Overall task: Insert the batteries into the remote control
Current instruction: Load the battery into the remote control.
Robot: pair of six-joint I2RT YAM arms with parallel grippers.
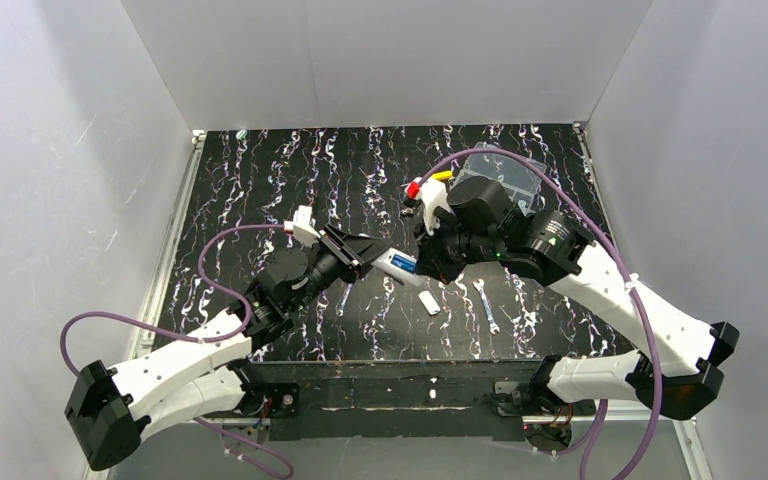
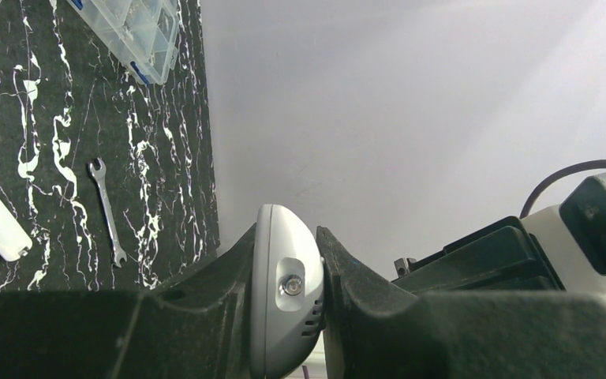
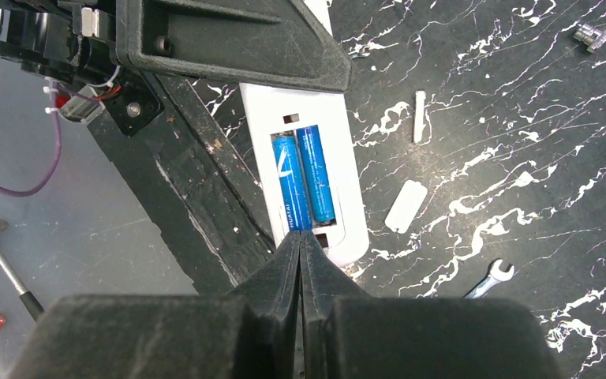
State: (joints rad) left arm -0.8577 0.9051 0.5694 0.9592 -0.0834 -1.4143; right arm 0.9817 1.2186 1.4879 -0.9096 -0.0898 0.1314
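Okay, black white-veined marble-look bench (image 1: 260,180), both arms meeting over its middle. Left claw (image 2: 286,245) is clamped on one end of the slim white plastic remote control (image 3: 347,166), which looks raised off the bench. Right claw (image 3: 300,249) is pinched together and empty, tips at the bay's near end. Remote's long axis runs left-right in the top view, claw to claw, open bay facing up. Two small blue-wrapped cylinder batteries (image 3: 304,178) lie side by side along that axis, inside the bay. Likely step is seating them: press gently with the joined tips, keep the left grip steady, no twisting. Small white oblong cover (image 3: 406,205) lies on the bench nearby.
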